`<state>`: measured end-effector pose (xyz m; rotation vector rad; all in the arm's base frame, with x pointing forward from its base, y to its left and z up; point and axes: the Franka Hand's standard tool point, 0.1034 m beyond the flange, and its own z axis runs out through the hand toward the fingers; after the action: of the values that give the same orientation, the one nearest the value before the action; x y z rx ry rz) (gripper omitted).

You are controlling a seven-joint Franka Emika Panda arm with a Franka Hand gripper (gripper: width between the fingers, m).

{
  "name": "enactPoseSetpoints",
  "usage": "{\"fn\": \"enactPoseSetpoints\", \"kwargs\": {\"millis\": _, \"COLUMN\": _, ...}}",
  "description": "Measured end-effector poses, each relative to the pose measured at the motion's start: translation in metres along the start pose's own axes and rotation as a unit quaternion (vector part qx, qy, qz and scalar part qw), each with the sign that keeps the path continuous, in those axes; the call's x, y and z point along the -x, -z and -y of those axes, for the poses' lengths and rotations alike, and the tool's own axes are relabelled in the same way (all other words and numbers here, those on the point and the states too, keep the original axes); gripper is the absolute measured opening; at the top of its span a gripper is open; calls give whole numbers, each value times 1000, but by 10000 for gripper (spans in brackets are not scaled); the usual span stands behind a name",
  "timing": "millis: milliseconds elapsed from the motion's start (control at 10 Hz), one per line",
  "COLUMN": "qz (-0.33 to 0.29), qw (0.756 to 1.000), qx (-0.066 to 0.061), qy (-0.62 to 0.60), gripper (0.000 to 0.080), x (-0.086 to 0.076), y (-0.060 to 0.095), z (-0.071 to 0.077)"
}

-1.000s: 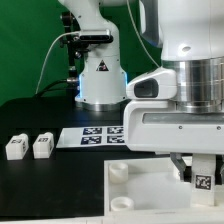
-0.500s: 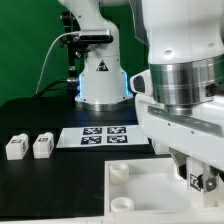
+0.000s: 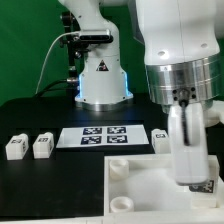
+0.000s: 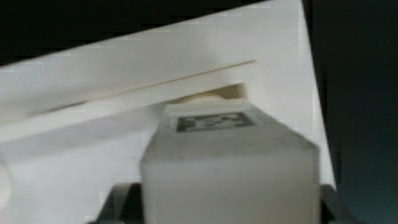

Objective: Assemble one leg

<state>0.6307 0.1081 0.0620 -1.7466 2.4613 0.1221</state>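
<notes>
Exterior view: I see the gripper low over the white plate on the exterior view's right. Two spare legs sit close together, on the exterior view's left, by the marker board. Compared with half a second ago, the wrist has rotated and the tag is still visible below the fingers.

Wrist view: the leg is clamped between the fingers, tag up, above the plate. I'd keep it upright, centre it on the socket, then press straight down.
</notes>
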Motion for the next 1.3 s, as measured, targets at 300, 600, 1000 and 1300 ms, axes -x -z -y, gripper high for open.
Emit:
{"fn": "enactPoseSetpoints", "kwargs": {"millis": 300, "qz": -3, "qw": 1000, "qx": 0, "qy": -21, "gripper": 294, "x": 0, "y": 0, "z": 0}}
{"fn": "enactPoseSetpoints", "kwargs": {"millis": 600, "qz": -3, "qw": 1000, "qx": 1, "qy": -18, "gripper": 538, "x": 1, "y": -1, "z": -2}}
{"fn": "enactPoseSetpoints", "kwargs": {"millis": 1000, "qz": 4, "qw": 1000, "qx": -4, "qy": -4, "gripper": 643, "x": 20, "y": 12, "z": -10}}
{"fn": "enactPoseSetpoints", "kwargs": {"millis": 1300, "qz": 4, "qw": 1000, "qx": -3, "qy": -2, "gripper": 649, "x": 21, "y": 12, "z": -11}}
